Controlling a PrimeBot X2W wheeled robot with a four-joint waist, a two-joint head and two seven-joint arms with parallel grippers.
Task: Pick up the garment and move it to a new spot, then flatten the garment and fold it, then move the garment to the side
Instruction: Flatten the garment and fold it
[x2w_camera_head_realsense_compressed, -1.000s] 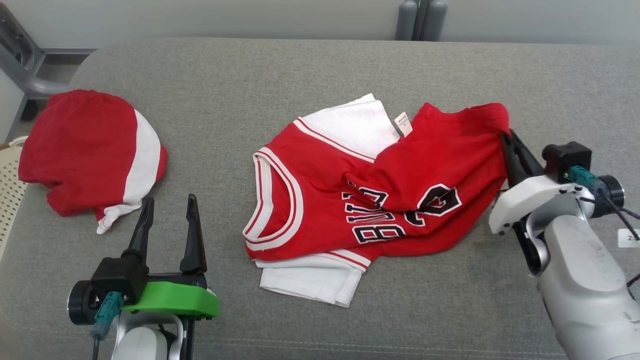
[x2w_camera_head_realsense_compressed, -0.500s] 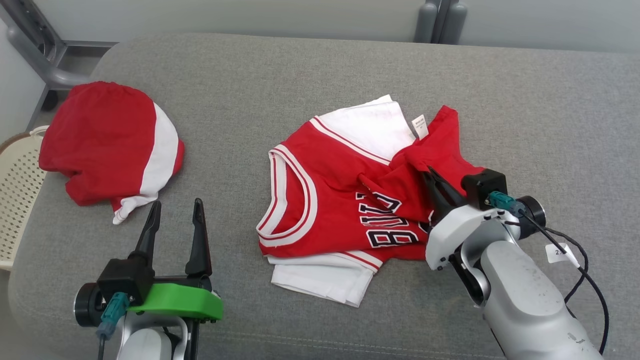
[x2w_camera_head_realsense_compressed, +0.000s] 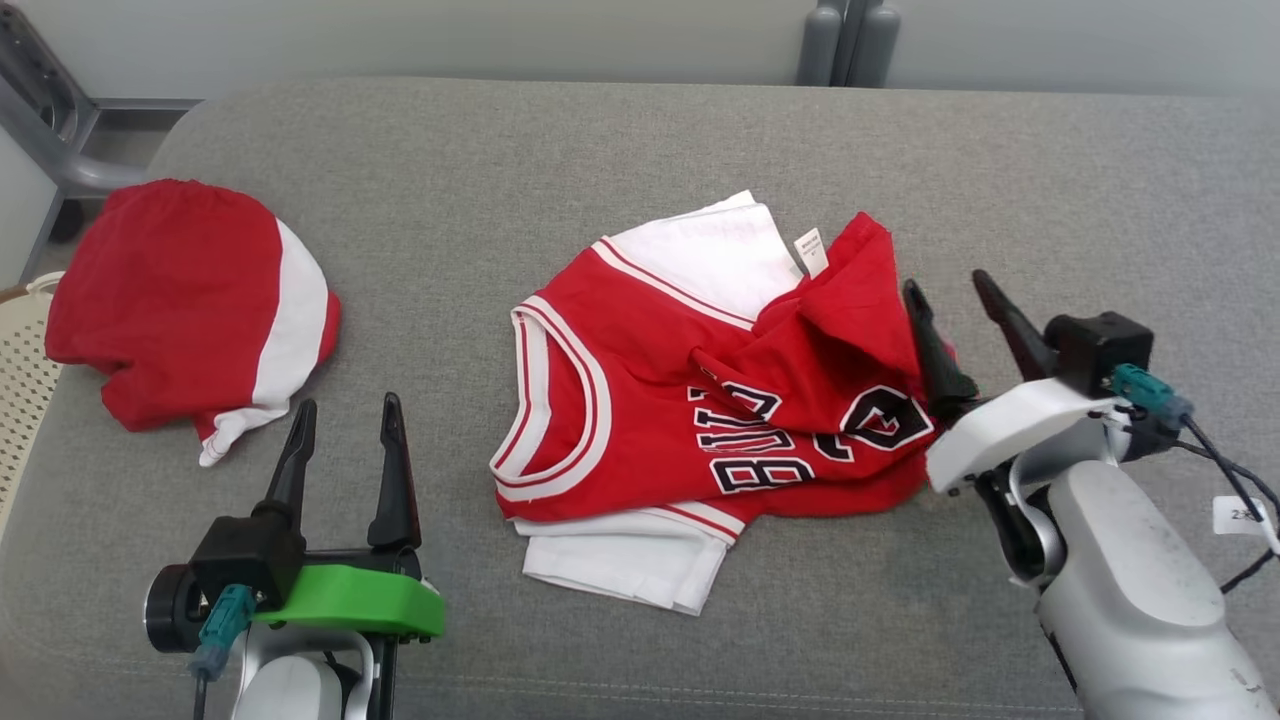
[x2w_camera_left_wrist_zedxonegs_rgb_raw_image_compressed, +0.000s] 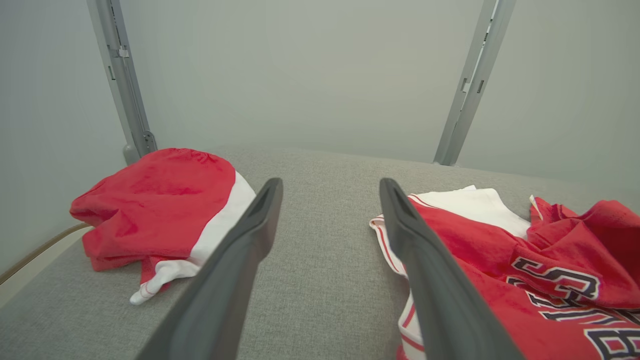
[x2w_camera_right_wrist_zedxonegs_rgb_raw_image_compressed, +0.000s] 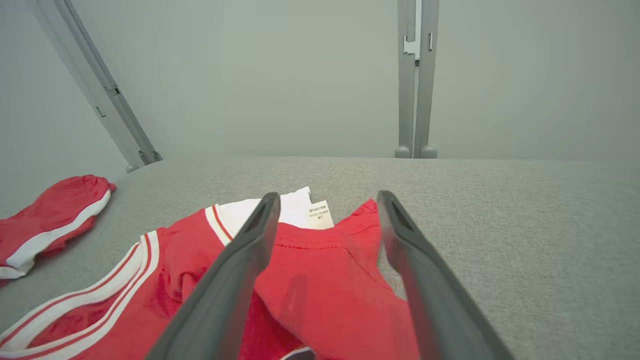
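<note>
A red jersey (x2w_camera_head_realsense_compressed: 700, 400) with white trim and black lettering lies rumpled, doubled over itself, mid-way across the grey surface (x2w_camera_head_realsense_compressed: 600, 140). The right gripper (x2w_camera_head_realsense_compressed: 945, 282) stands open at its right edge; the left gripper (x2w_camera_head_realsense_compressed: 348, 402) is open, empty. A cream perforated basket (x2w_camera_head_realsense_compressed: 20, 380) sits far left, contents hidden.

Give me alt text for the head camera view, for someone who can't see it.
A crumpled red basketball jersey lies on a grey cushion, the open right gripper at its right edge. The open left gripper sits lower left, below a bundled red-and-white garment.
</note>
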